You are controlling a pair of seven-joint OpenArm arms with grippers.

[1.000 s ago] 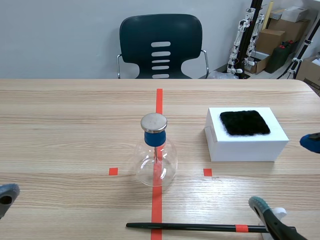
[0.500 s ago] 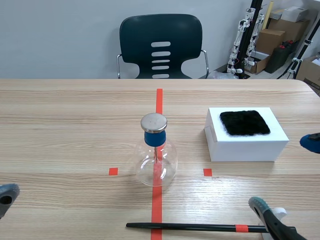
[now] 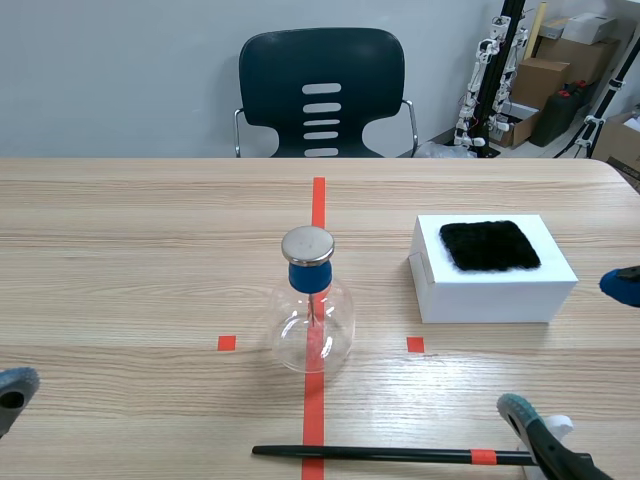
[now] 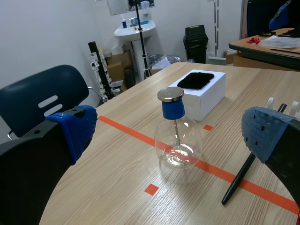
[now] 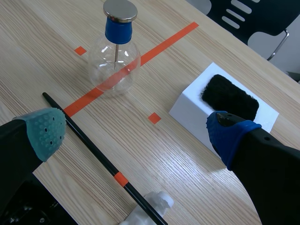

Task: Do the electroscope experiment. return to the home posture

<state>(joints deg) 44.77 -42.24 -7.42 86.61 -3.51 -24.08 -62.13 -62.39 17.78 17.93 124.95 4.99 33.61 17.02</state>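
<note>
Left gripper (image 4: 171, 134) and right gripper (image 5: 137, 132) hang open and empty at the lower corners; they should pull back gently, clear of the black rod (image 3: 380, 455) and the centre electroscope (image 3: 312, 320).

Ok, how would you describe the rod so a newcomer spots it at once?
On the wooden table, follow the red centre line toward the robot, past the glass flask. The rod lies across that line: long, thin, black, one orange band.
</note>
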